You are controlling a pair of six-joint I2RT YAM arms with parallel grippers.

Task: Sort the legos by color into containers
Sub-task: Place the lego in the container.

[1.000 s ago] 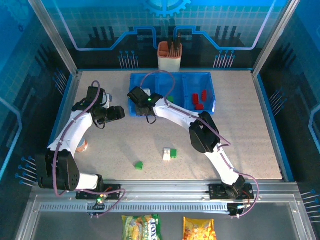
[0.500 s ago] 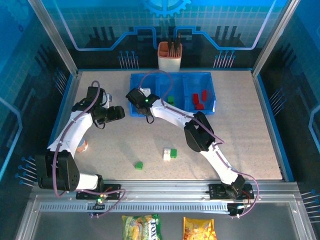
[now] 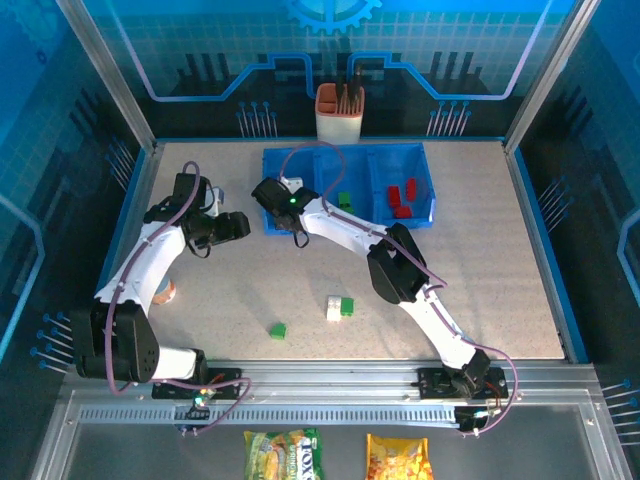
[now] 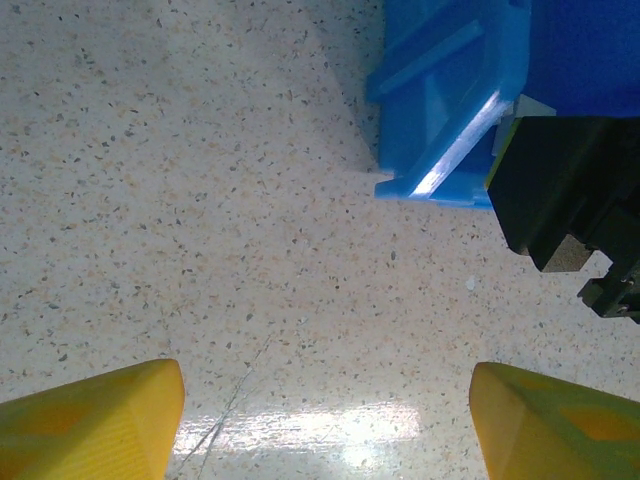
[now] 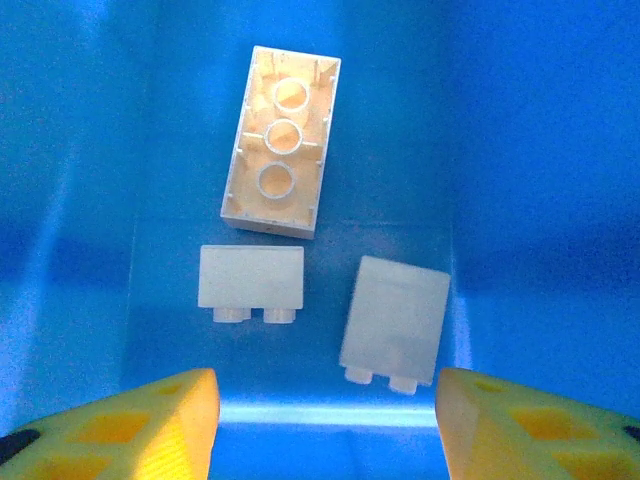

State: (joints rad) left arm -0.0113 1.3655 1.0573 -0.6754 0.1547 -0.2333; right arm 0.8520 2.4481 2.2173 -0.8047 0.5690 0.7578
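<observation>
Partly open, nothing held: right gripper [image 5: 320,425] over 3 white bricks [image 5: 283,140] in tray [image 5: 520,150]; left gripper [image 4: 325,420] likewise, above table [image 4: 200,200].

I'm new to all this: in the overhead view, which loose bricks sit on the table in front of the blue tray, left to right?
lone green brick → white brick → second green brick, right beside the white one.

Overhead from behind, wrist cameras close, downward, apparently all sharing tray [image 3: 380,165]
</observation>
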